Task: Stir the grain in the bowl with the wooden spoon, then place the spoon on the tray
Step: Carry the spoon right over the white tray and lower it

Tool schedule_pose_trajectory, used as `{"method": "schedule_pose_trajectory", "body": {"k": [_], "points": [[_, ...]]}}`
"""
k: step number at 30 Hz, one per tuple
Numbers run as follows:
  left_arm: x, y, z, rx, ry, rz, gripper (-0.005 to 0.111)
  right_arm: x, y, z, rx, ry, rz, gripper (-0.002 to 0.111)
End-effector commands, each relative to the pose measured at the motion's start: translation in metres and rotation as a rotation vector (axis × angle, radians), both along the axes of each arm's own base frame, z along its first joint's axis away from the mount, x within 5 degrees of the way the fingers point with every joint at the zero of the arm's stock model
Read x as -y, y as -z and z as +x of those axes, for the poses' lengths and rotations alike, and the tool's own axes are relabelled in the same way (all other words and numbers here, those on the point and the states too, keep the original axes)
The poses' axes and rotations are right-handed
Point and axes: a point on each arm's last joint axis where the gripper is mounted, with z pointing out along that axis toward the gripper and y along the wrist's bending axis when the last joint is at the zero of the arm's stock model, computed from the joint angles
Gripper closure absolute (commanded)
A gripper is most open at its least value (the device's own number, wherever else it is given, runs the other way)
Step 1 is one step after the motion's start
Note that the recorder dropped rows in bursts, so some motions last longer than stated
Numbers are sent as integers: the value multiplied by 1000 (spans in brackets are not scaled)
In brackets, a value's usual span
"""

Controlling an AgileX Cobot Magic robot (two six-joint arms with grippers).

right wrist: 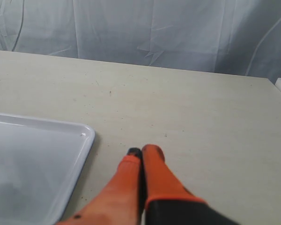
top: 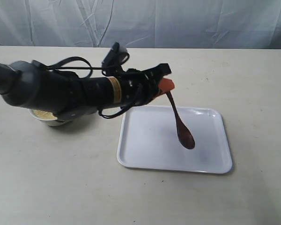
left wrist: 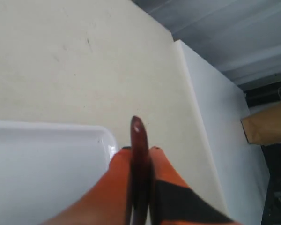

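Observation:
My left gripper (top: 165, 85) reaches across from the left and is shut on the handle of the dark reddish-brown wooden spoon (top: 182, 129). The spoon hangs tilted, its oval head low over the white tray (top: 145, 154); whether it touches I cannot tell. In the left wrist view the spoon (left wrist: 139, 140) is clamped between the orange fingers (left wrist: 117, 178) of the left gripper (left wrist: 139, 152), beside a tray corner (left wrist: 47, 159). The white bowl (top: 61, 123) with yellowish grain (top: 43, 114) sits at the left, mostly hidden under the arm. My right gripper (right wrist: 143, 152) is shut on nothing, above bare table beside the tray (right wrist: 37, 159).
A creased pale curtain (top: 178, 23) hangs behind the beige table (top: 61, 187). The left wrist view shows a white panel (left wrist: 215, 108) past the table edge and a brown cardboard box (left wrist: 267, 124). The right arm is outside the exterior view.

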Motion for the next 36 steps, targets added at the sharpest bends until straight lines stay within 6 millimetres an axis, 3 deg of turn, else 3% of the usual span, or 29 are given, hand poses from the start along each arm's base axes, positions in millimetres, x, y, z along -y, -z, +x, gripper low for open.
{"method": "schedule_pose_trajectory", "body": {"k": [1, 6, 10, 20, 31, 36], "points": [[19, 22, 3, -36, 37, 14, 107, 0, -1, 0, 17, 3, 0, 108], [17, 41, 1, -65, 65, 127, 107, 0, -1, 0, 17, 3, 0, 108], [16, 44, 0, -52, 89, 170, 106, 0, -1, 0, 17, 3, -1, 108], [14, 49, 0, -62, 77, 216, 66, 0, -1, 0, 17, 3, -1, 108], [8, 55, 2, -83, 44, 297, 45, 0, -1, 0, 15, 3, -1, 108], [5, 60, 1, -55, 75, 394, 43, 0, -1, 0, 15, 3, -1, 108]]}}
